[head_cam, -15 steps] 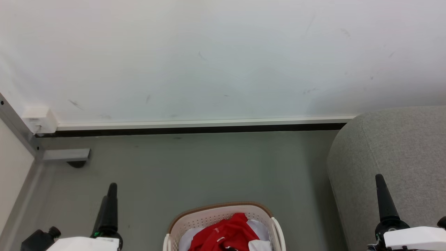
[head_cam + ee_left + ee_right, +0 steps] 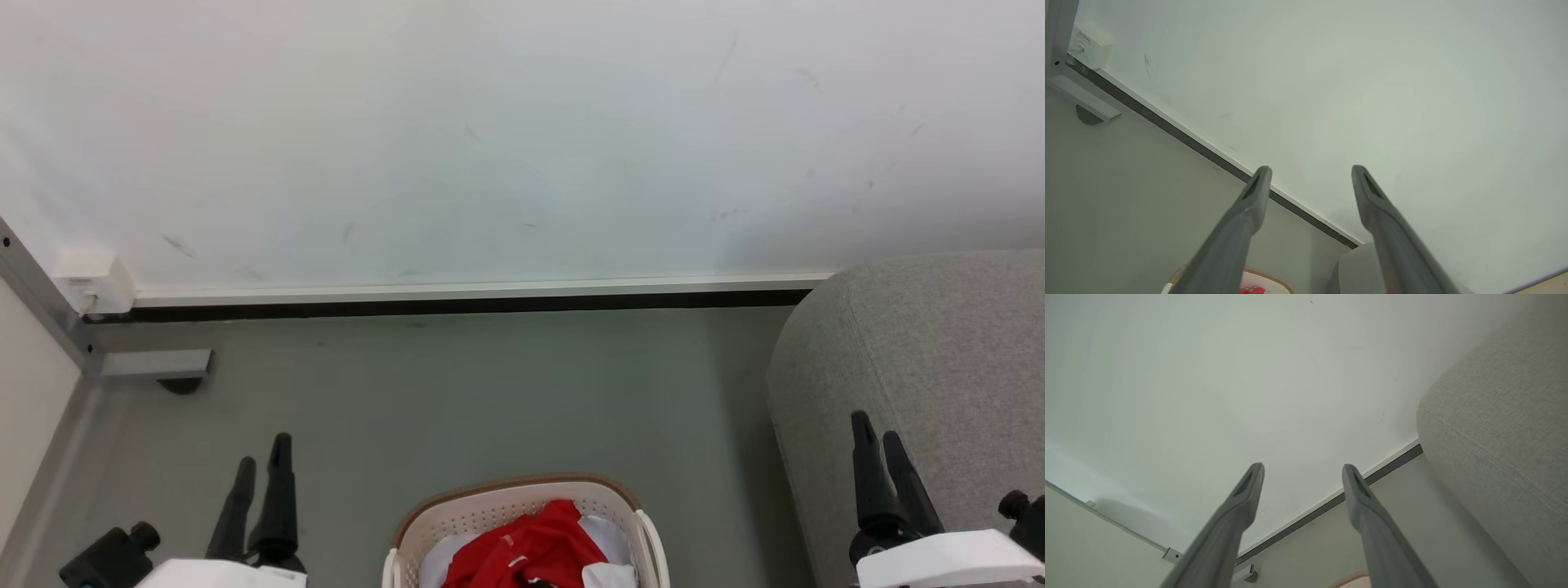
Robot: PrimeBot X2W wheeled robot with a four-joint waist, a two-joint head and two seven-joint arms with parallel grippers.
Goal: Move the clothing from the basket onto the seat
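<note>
Lying in basket (image 2: 490, 500): red clothing (image 2: 526, 549).
Left gripper (image 2: 263, 451): jaws wide, empty, left of basket.
Right gripper (image 2: 875, 426): jaws wide, empty, near seat (image 2: 947, 343).

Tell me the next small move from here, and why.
Probably swing the right tool inward and down over the red clothing. It lies in the basket, untouched; that tool is open, empty and off to the basket's side, close to the seat where the load must go.
</note>
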